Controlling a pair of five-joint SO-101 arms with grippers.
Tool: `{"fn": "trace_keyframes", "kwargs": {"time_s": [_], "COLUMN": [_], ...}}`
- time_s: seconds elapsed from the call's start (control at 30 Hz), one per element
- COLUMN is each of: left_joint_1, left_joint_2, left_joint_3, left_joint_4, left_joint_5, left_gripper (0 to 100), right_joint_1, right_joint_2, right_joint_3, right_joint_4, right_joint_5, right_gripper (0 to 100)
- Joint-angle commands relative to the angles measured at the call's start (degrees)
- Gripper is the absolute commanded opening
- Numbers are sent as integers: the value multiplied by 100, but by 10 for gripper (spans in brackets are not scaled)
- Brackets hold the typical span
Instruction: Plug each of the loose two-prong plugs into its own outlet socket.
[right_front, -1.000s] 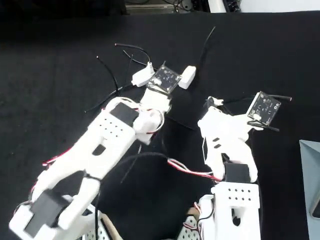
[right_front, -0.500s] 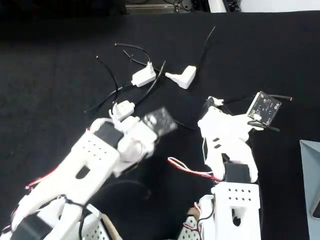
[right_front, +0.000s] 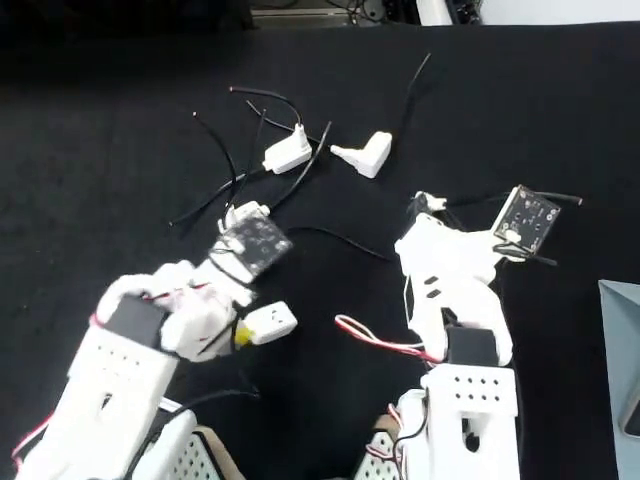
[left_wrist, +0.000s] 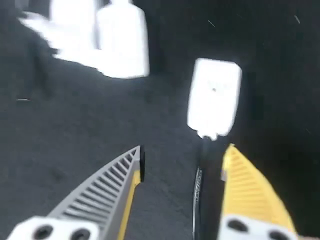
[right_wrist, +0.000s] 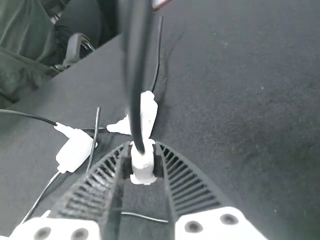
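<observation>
My left gripper (left_wrist: 185, 150) is open, its grey and yellow fingers apart just short of a white outlet socket (left_wrist: 215, 97) whose black cable runs in beside the yellow finger. In the high view this socket (right_front: 245, 215) lies on the near side of the left arm's wrist board (right_front: 250, 248). Two more white sockets, with plugs (right_front: 288, 152) (right_front: 368, 155) already in them, lie farther back on the black table (right_front: 120, 120). My right gripper (right_wrist: 141, 150) is shut on a small white plug (right_wrist: 142, 170) with a black cable rising from it; from above it sits at mid-right (right_front: 425, 208).
Thin black cables (right_front: 215, 150) trail across the back of the table around the sockets. A grey object (right_front: 622, 360) stands at the right edge. The right wrist view has two sockets with plugs (right_wrist: 145, 112) (right_wrist: 75, 147) already in them beyond the held plug.
The left arm has drawn back toward the near left, away from the two far sockets, and now sits by the nearer socket. The right arm has stayed still.
</observation>
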Motion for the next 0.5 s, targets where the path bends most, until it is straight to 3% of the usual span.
{"fn": "trace_keyframes", "kwargs": {"time_s": [0.0, 0.23, 0.47], "left_joint_1": [-189, 462, 576], "left_joint_2": [-941, -1547, -1538], "left_joint_3": [66, 1015, 2378], "left_joint_4": [-53, -211, -1811], "left_joint_5": [-62, -35, 0], "left_gripper": [288, 287, 284], "right_joint_1": [26, 26, 26], "right_joint_2": [-57, -57, -57], "right_joint_3": [-31, -31, -31], "right_joint_4": [-158, -149, -149], "right_joint_5": [0, 0, 53], "right_gripper": [13, 14, 14]}}
